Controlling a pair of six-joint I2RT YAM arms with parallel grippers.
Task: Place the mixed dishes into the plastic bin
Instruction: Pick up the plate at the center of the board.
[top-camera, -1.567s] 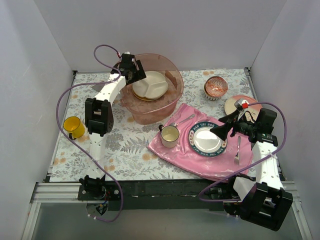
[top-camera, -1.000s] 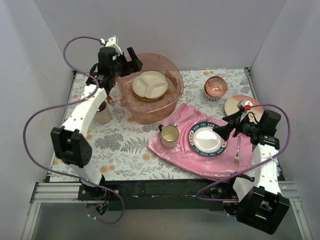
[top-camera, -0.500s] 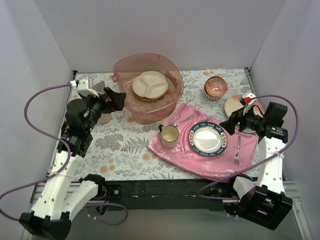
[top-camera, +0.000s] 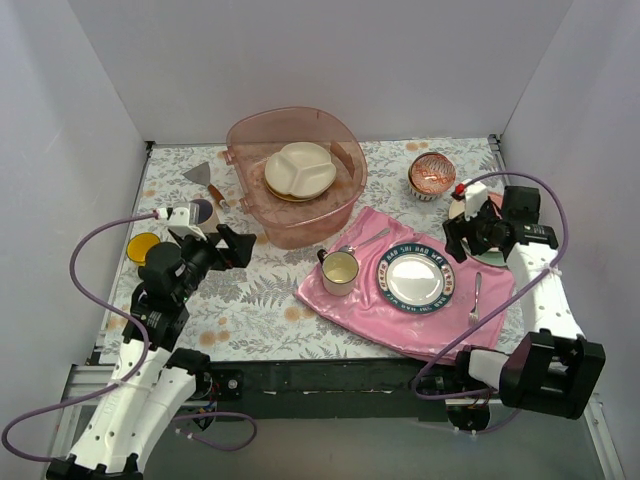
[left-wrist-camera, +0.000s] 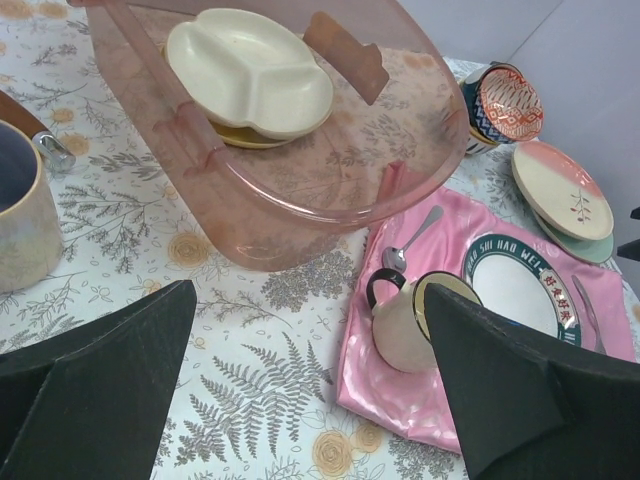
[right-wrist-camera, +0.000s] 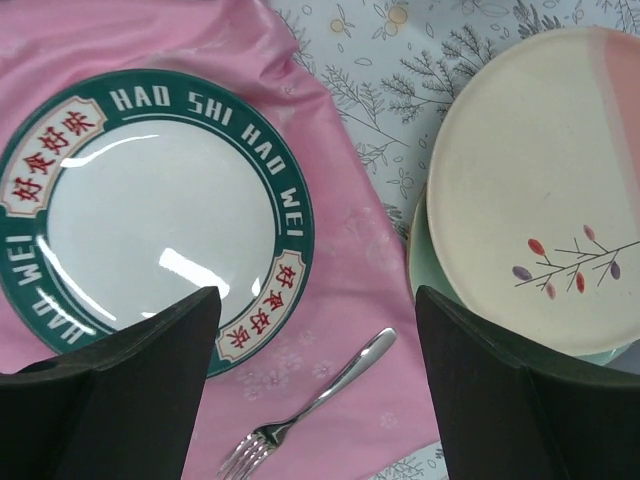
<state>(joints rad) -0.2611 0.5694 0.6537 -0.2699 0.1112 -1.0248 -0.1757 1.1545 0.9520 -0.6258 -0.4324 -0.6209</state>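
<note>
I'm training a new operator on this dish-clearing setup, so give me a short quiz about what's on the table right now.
1. True or false: the cream divided plate lies inside the plastic bin.
2. What lies directly under the peach plate? A cream divided plate; B mint-green plate; C plastic bin.
3. Fill in: the left hand and right hand are both ___, holding nothing.
Key: 1 true; 2 B; 3 open.

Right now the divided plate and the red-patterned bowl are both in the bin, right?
No. The divided plate is in the bin, but the red-patterned bowl stands outside it on the table; the top external view shows this.
</note>
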